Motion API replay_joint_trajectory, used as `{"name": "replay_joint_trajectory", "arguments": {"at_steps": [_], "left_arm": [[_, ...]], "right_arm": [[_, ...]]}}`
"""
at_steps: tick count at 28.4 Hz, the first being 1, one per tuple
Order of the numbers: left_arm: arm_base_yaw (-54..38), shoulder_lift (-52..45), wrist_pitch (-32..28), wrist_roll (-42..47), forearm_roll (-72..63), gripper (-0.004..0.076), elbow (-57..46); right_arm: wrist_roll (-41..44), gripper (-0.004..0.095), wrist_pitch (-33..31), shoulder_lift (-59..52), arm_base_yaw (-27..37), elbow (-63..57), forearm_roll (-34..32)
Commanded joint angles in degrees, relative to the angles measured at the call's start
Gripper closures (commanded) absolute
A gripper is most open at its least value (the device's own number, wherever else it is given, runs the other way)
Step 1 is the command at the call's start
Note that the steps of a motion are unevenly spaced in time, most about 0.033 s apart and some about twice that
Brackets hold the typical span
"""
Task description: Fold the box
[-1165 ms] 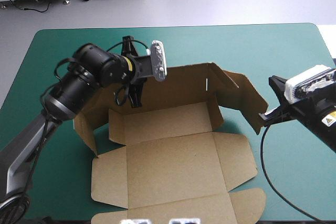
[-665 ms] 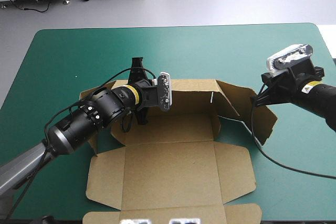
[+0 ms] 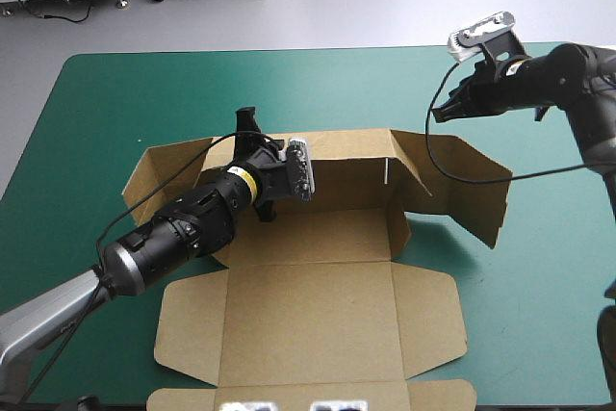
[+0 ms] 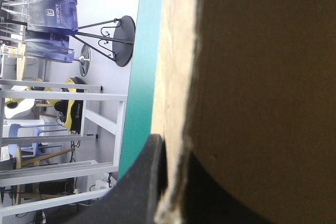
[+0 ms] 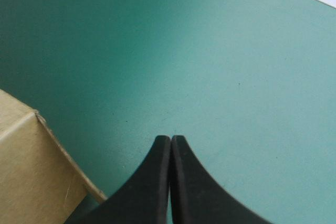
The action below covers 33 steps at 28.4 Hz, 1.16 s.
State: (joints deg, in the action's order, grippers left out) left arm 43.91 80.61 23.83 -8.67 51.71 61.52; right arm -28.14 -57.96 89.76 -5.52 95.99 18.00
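From above, the box (image 3: 308, 320) sits mid-way on the counter (image 3: 115, 103) with its back wall raised, and the right jaws hover at its 2 o'clock. Left wrist: the left jaws are clamped on that wall. Right wrist: the right jaws are pressed together, empty, beside a flap corner. Wall-raising looks under way; next, probably swing the side flap inward.

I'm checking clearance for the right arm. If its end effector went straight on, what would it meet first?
Probably the bare teal-green cover: the right end effector, shut, points at open table, with a raised flap of the box off to one side. Depth is unclear.
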Motion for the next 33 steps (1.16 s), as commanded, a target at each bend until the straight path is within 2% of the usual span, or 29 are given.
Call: {"name": "replay_joint_trajectory", "arguments": {"at_steps": [1,5,11,16,19,24,33], "left_arm": [[0.3,-1.42,2.03,2.06,0.58,0.0726,0.56],[0.3,-1.42,2.12,2.06,0.34,0.0726,0.56],[0.3,-1.42,2.39,2.06,-0.14,0.0726,0.56],[0.3,-1.42,3.54,2.54,-0.14,0.0726,0.56],[0.3,-1.42,3.43,2.54,-0.14,0.0726,0.56],[0.3,-1.42,3.27,2.54,-0.14,0.0726,0.56],[0.3,-1.42,2.78,2.54,-0.96,0.0726,0.56]], "right_arm": [[0.08,0.0933,-1.2,3.19,0.04,6.52,1.81],[-0.15,0.0932,-6.74,9.45,0.04,8.99,5.4],[-3.53,0.0933,-13.68,12.48,0.04,8.72,10.79],[-5.0,0.0933,-13.68,11.1,0.32,6.24,10.89],[-7.92,0.0933,-13.68,9.19,1.36,1.56,14.64],[-19.12,0.0933,-13.68,4.73,3.82,-7.36,25.24],[-34.91,0.0933,-9.38,-2.54,6.45,-19.3,30.53]]}}
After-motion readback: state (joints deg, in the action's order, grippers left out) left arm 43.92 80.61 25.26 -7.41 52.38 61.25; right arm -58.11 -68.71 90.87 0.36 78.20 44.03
